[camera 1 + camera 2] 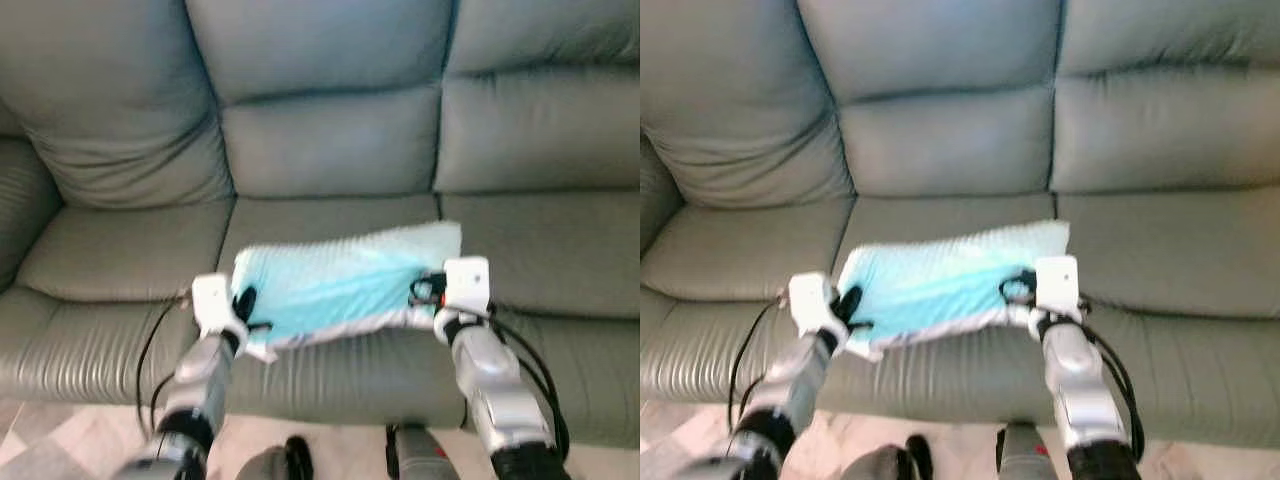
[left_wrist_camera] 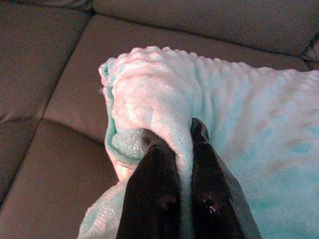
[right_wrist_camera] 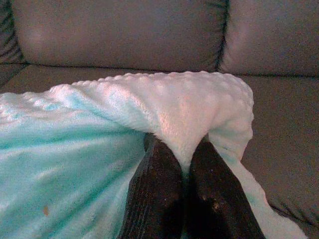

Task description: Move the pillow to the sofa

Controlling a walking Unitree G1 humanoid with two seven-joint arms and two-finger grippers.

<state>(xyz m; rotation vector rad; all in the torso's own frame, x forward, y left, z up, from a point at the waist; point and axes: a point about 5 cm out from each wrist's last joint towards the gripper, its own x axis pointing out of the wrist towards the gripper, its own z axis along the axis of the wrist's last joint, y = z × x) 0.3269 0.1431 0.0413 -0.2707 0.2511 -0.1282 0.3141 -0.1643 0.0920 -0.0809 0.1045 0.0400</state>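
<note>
A light turquoise fleecy pillow (image 1: 340, 282) is held up in the air over the front of the grey-green sofa's middle seat cushion (image 1: 330, 215). My left gripper (image 1: 243, 303) is shut on the pillow's left end; in the left wrist view the black fingers (image 2: 154, 194) pinch a fold of the fabric (image 2: 149, 99). On the right end my right gripper (image 1: 425, 290) is shut too, with fabric (image 3: 179, 109) bunched between its fingers (image 3: 154, 194) in the right wrist view.
The sofa has three seats with tall back cushions (image 1: 330, 130). Its left armrest (image 1: 15, 210) curves in at the left. Pale tiled floor (image 1: 60, 440) shows below the sofa front, close to my body.
</note>
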